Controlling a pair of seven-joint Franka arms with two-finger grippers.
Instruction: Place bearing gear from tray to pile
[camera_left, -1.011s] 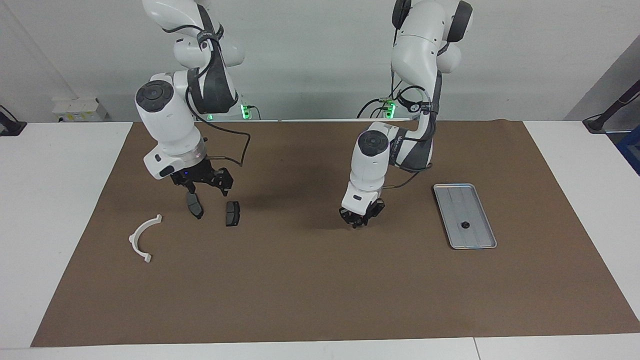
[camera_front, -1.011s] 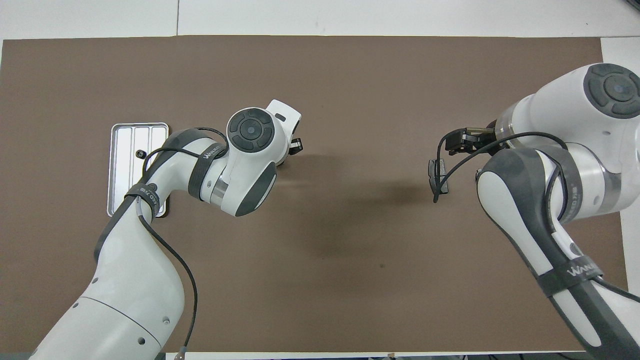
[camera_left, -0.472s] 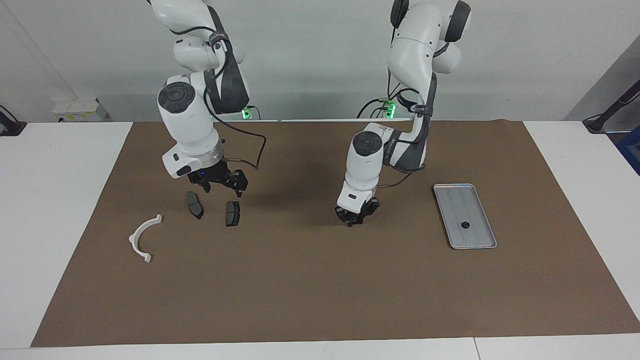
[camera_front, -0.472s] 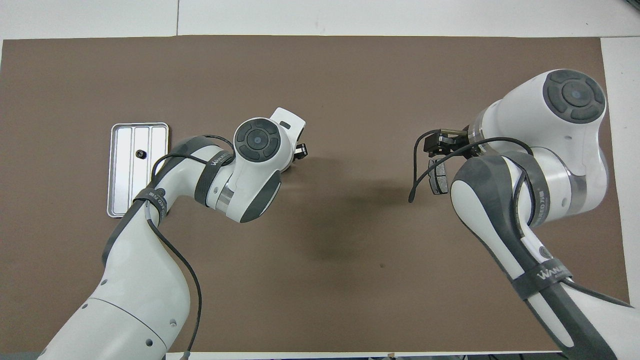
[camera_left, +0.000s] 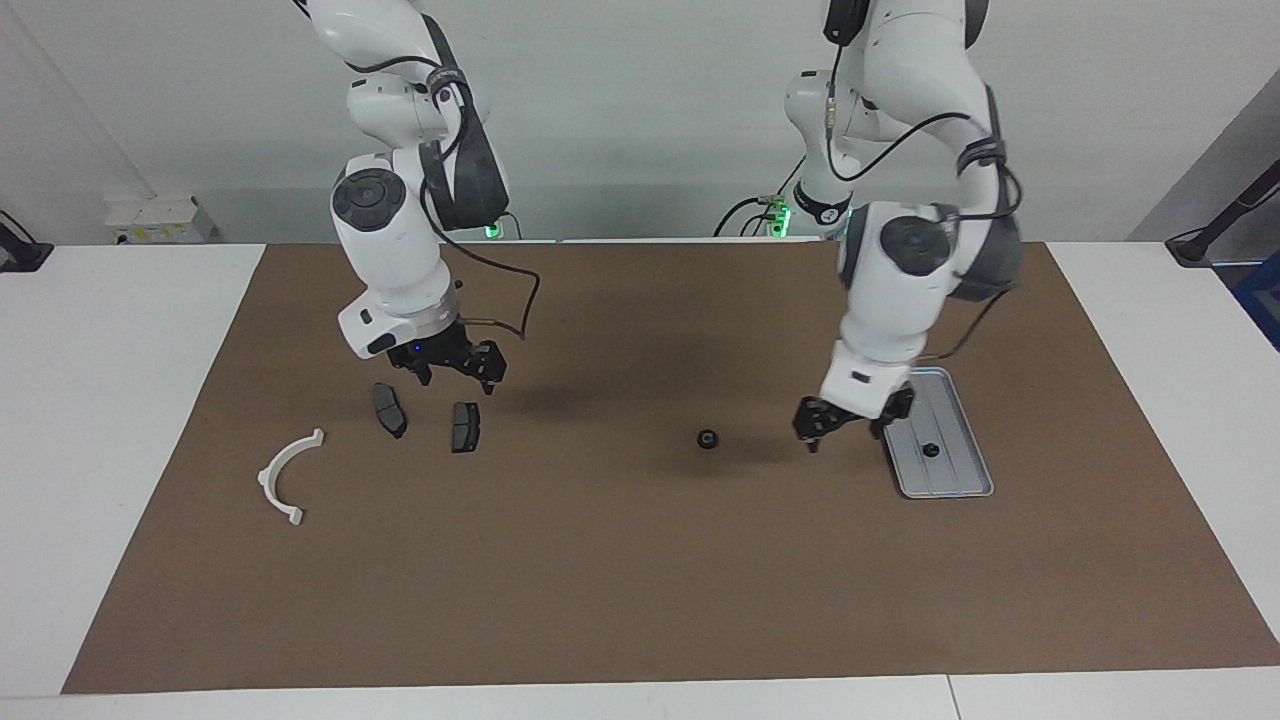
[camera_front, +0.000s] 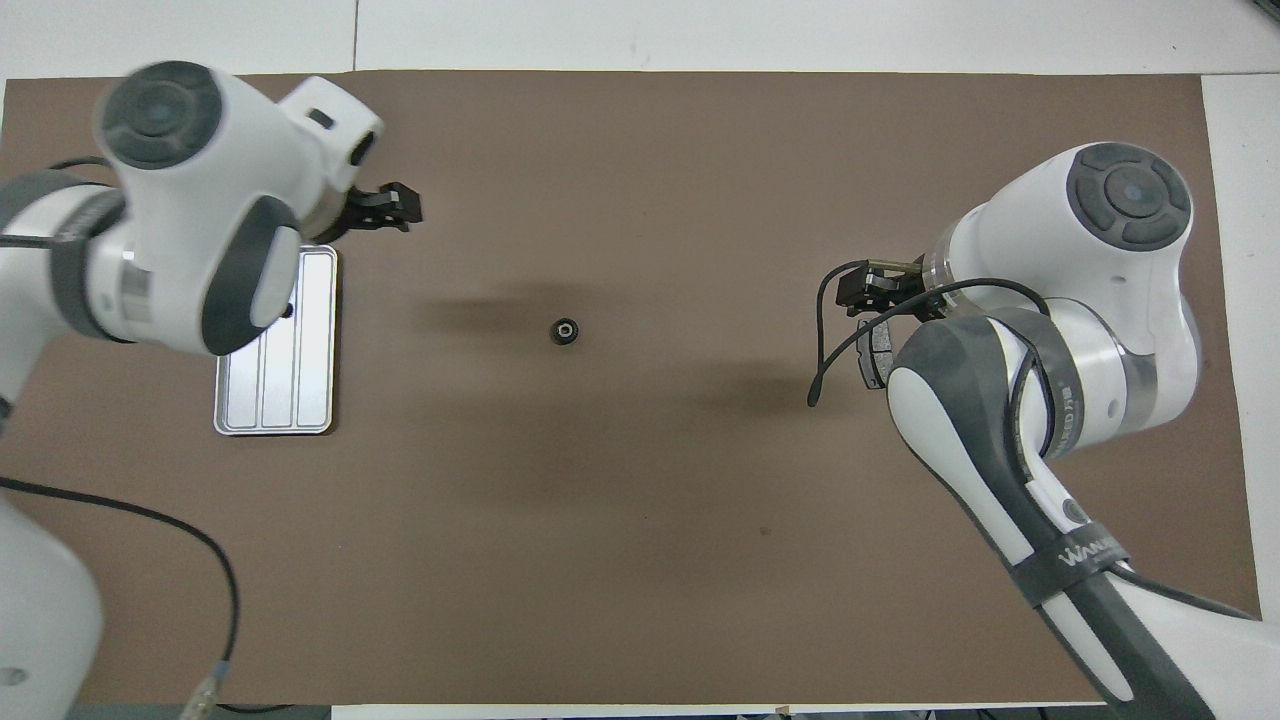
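One small black bearing gear (camera_left: 708, 438) lies on the brown mat midway between the tray and the pile; it also shows in the overhead view (camera_front: 565, 330). A second bearing gear (camera_left: 930, 450) lies in the silver tray (camera_left: 952, 475), which the overhead view (camera_front: 275, 390) also shows. My left gripper (camera_left: 845, 432) (camera_front: 398, 207) is open and empty, high over the mat beside the tray. My right gripper (camera_left: 457, 378) is open and empty over the two dark brake pads (camera_left: 389, 410) (camera_left: 465, 426). The white half-ring bracket (camera_left: 285, 475) lies beside them.
The brown mat (camera_left: 640, 580) covers most of the white table. In the overhead view the right arm hides the bracket and most of the pads; one pad's edge (camera_front: 876, 362) shows under the right gripper (camera_front: 865, 292).
The left gripper has let go of a bearing gear on the middle of the mat and swung back to the tray. The right gripper has shifted slightly toward the table's middle.
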